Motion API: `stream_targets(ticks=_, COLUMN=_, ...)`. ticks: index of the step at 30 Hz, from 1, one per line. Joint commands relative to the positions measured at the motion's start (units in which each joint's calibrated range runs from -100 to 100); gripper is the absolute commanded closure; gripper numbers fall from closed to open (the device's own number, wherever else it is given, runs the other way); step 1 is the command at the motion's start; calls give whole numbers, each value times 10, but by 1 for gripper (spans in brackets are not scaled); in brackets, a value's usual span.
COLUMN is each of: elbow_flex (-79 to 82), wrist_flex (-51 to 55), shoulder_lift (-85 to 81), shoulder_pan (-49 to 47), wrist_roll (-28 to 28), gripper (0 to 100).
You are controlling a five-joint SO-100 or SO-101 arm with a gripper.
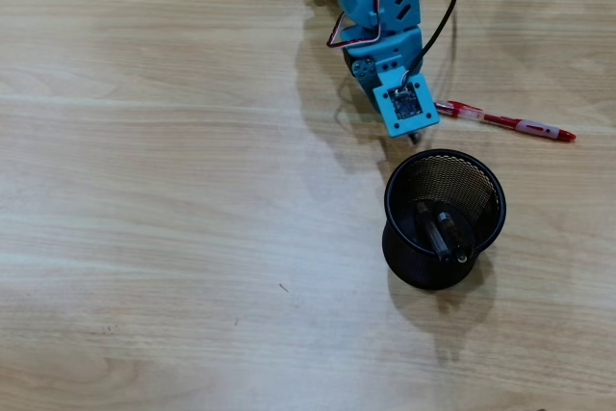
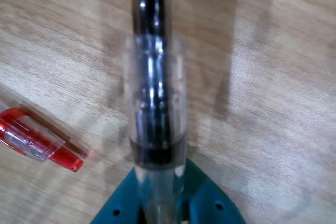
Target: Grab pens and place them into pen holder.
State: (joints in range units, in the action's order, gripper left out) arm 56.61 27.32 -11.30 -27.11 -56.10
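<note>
- The blue plastic arm (image 1: 380, 16) reaches down from the top edge of the overhead view over a pale wood-grain tabletop (image 1: 154, 190).
- Its pincer (image 2: 157, 203), teal-blue in the wrist view, is clenched on a clear-barrelled pen with a dark inner refill (image 2: 156, 108); the barrel runs straight out from between the two fingers, up the middle of that view, blurred by closeness.
- In the overhead view the pincer itself is hidden beneath the arm's small circuit board (image 1: 406, 103); only a dark tip pokes out just below the board.
- A red, translucent pen with a clear clip (image 1: 505, 122) lies flat on the tabletop just beside the pincer, on its right in the overhead view, running away from it and slightly down the picture. In the wrist view its red end with the clear clip (image 2: 37, 140) shows at the lower left, near the held pen but not touching it.
- The round black wire-mesh pen holder with a solid rim (image 1: 390, 201) stands upright just below the pincer in the overhead view, close but apart from it.
- Inside the holder lean dark pens (image 1: 441, 231), their ends resting toward the lower right wall; I cannot tell exactly how many.
- A black cable (image 1: 445, 7) loops along the arm's right side.
</note>
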Motion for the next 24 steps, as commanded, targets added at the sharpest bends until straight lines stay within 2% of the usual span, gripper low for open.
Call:
stream_targets(ticks=1, elbow_flex=0, wrist_flex=3, shoulder_lift=-34, shoulder_pan=7, wrist_roll=-1, gripper=98)
stream_targets(ticks=10, elbow_flex=9, wrist_flex=-3, shoulder_lift=-60, shoulder_pan=10, wrist_roll=0, gripper=96)
stream_targets(ticks=16, elbow_flex=4, wrist_flex=-3, shoulder_lift=-65, shoulder_pan=0, wrist_roll=-1, gripper=81)
stream_targets(ticks=24, elbow_flex=31, wrist_flex=18, shoulder_lift=-102, shoulder_pan=2, wrist_roll=3, gripper=80)
